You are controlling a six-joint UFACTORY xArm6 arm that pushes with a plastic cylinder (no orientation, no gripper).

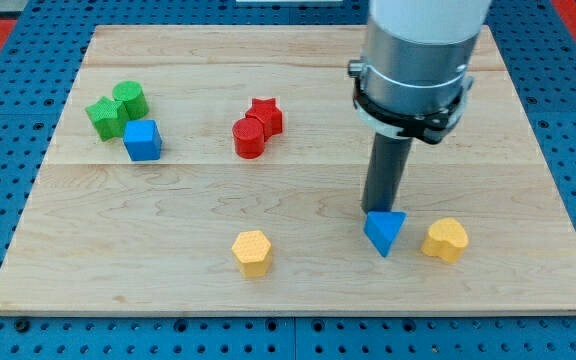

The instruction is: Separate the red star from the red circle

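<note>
The red star and the red circle sit touching each other in the upper middle of the wooden board, the star up and to the right of the circle. My tip stands well to their lower right, right against the top edge of a blue triangle. The rod hangs from the grey arm housing at the view's top right.
A green star, a green circle and a blue cube cluster at the upper left. A yellow hexagon lies at the bottom middle. A yellow heart lies right of the blue triangle.
</note>
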